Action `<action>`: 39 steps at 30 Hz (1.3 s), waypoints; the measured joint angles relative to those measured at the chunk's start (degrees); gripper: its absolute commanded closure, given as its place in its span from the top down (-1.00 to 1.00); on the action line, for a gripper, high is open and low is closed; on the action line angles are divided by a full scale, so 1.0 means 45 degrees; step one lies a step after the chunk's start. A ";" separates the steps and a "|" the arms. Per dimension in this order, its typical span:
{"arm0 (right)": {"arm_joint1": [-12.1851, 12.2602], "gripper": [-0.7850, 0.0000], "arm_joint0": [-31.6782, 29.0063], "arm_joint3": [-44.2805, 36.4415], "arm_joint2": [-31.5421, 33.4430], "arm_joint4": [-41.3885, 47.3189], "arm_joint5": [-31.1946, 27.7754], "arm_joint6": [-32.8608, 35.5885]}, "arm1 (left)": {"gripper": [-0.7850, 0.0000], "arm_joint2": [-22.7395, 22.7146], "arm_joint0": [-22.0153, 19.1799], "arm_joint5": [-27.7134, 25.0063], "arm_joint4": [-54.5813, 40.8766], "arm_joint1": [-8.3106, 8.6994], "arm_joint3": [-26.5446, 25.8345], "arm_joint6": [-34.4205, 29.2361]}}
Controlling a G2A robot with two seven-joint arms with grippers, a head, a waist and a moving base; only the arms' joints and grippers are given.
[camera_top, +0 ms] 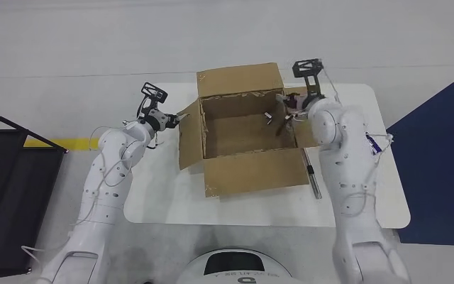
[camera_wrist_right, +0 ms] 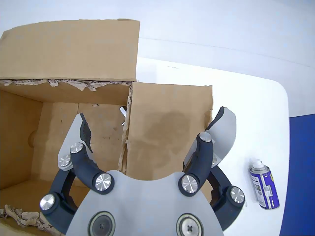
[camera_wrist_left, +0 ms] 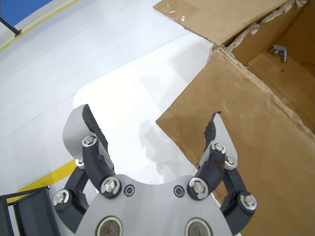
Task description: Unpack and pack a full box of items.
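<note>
Box (camera_top: 248, 174) sits on bench (camera_top: 170, 202), flaps open; my left end effector (camera_top: 170, 121) at its left side, right end effector (camera_top: 286, 115) at its right side. Left wrist: fingers (camera_wrist_left: 94, 126) wide, empty, near left flap (camera_wrist_left: 233, 128); metal bracket (camera_wrist_left: 279, 51) inside. Right wrist: fingers wide astride right flap (camera_wrist_right: 167, 104). Cardboard probably light, bendy, corners torn; pinch flap mid-edge.

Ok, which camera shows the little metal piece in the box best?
Left wrist view: the metal piece lies unhidden inside the box. The top view shows it tiny; the right wrist view mostly behind a flap.
</note>
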 measured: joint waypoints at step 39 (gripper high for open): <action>0.0536 1.00 0.3311 0.4323 -0.1800 0.7306 -0.5987 0.3677 | 1.00 0.0000 0.0000 0.0001 0.0000 0.0000 0.0000 0.0000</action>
